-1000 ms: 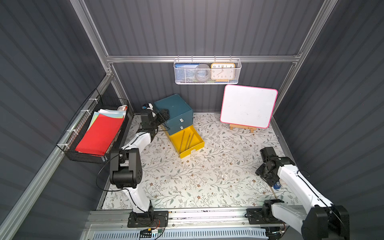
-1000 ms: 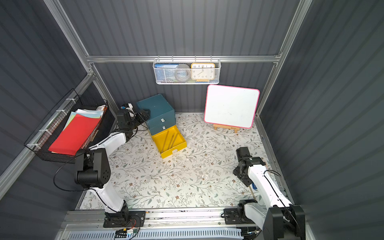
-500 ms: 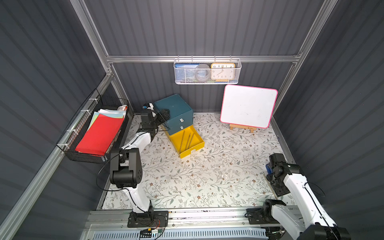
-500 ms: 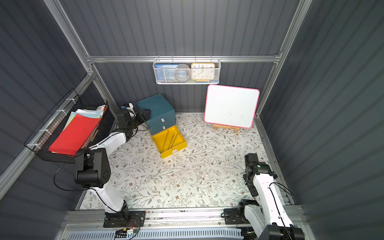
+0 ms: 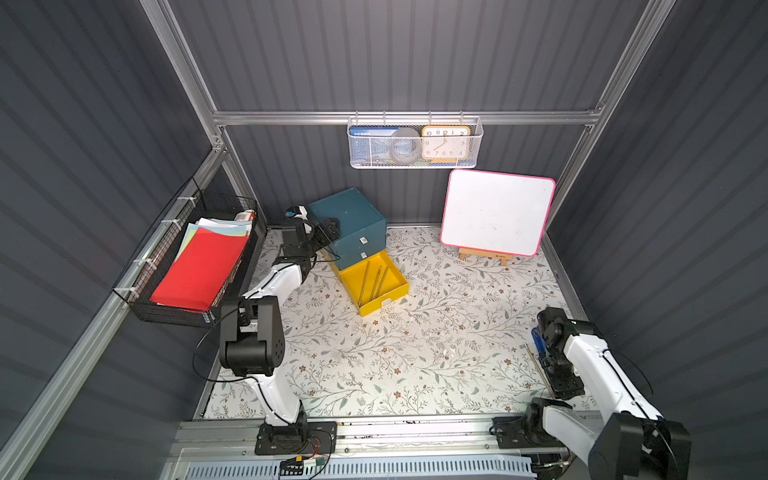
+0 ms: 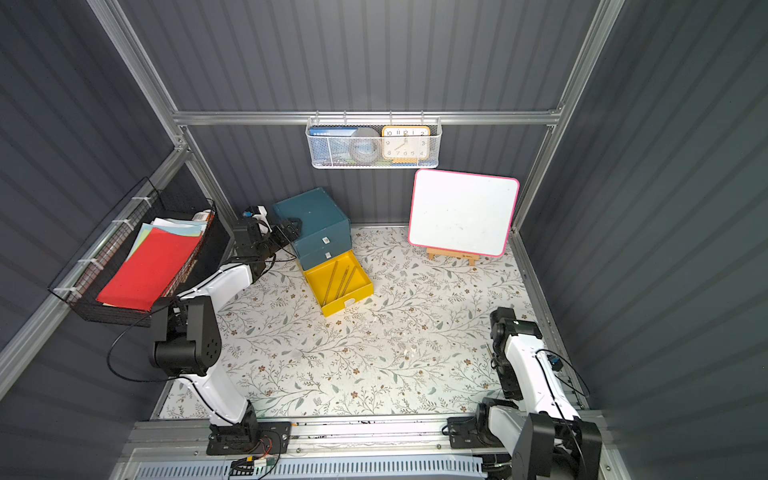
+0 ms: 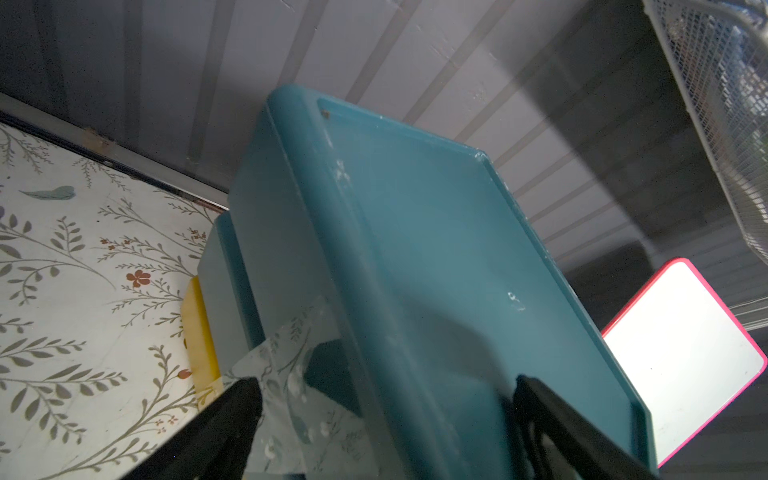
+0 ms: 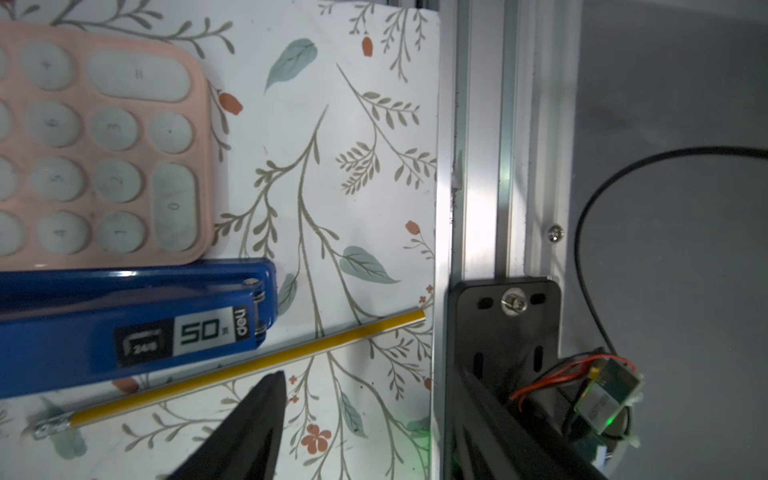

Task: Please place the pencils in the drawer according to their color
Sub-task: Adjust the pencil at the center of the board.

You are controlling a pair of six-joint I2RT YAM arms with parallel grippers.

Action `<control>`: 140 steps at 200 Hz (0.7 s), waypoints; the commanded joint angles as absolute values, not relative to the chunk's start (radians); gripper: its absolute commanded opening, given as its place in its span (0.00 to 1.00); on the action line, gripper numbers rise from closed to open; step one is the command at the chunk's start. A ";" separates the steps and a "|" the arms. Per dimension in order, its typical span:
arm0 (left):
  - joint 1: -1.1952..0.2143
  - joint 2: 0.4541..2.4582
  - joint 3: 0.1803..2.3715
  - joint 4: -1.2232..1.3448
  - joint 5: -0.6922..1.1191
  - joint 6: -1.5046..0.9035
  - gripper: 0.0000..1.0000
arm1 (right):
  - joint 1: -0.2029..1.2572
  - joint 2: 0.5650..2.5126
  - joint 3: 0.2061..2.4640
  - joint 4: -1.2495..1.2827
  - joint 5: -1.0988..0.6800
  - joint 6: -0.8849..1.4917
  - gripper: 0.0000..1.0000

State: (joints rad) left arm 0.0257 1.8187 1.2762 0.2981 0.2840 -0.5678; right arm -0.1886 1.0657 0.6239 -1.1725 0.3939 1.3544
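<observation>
Pencil on the table: one yellow pencil lies flat on the floral table at its right side, near the front corner; it also shows in both top views.
Long axis: runs roughly front to back, slightly slanted. The plain blunt end reaches the table's edge by the front rail, and the silver-capped end points toward the back.
Look: slim gold-yellow shaft with a pale stripe along its length and a crumpled-looking silver cap. No sharpened tip can be made out.
Neighbours: a blue stapler lies just beside it and nearly parallel, with a pink calculator against the stapler's far side.
Right gripper: jaws apart with nothing between them; one black finger is just short of the pencil's shaft.
Pencils put away: three pencils lie side by side, lengthwise, in the pulled-out yellow drawer — thin and dull gold, detail too small to read.
Cabinet: the teal cabinet stands at the back left, and the yellow drawer juts from its lowest level.
Left gripper: jaws set wide astride the cabinet's top edge — whether they are pressing on it cannot be told.
</observation>
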 commanded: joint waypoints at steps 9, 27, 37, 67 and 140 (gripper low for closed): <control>0.007 1.840 1.286 0.223 0.302 -0.531 1.00 | -0.211 1.113 0.614 -1.194 0.425 1.421 0.69; 0.006 1.832 1.286 0.217 0.297 -0.529 1.00 | -0.221 1.152 0.614 -1.177 0.417 1.436 0.69; 0.006 1.827 1.287 0.213 0.298 -0.529 1.00 | -0.223 1.174 0.619 -1.179 0.420 1.454 0.69; 0.006 1.815 1.296 0.206 0.301 -0.532 1.00 | -0.240 1.206 0.638 -1.143 0.407 1.447 0.69; 0.006 1.828 1.353 0.171 0.313 -0.526 1.00 | -0.240 1.468 0.712 -1.178 0.314 1.500 0.67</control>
